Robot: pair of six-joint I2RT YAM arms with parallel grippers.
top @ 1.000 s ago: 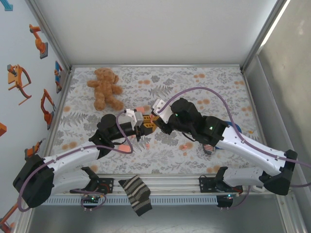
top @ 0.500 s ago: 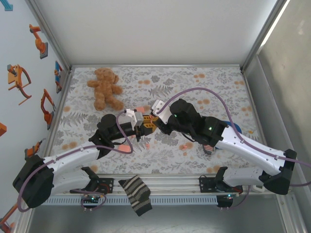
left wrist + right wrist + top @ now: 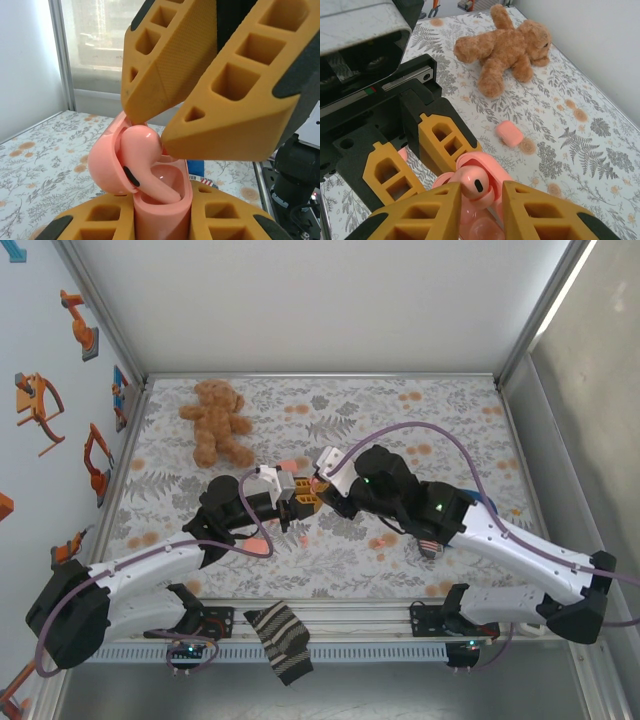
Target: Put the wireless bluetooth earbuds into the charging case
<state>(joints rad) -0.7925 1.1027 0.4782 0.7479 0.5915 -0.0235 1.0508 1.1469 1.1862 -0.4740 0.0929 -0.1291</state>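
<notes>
Right wrist: earbud [image 3: 472,186] sits in the open charging case [image 3: 495,172], right hand [image 3: 479,196] narrowly straddling it, grip unclear; left hand [image 3: 162,212] clamps the case's base.

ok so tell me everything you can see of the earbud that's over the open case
The earbud is a small, glossy salmon-pink plastic bud with a rounded head and a dark oval patch on one side. It sits tilted, its lower end in a well of the open charging case, its head above the rim beside the raised lid. The jaws of the right gripper flank its head; whether they grip it is unclear. The left gripper holds the case upright.
</notes>
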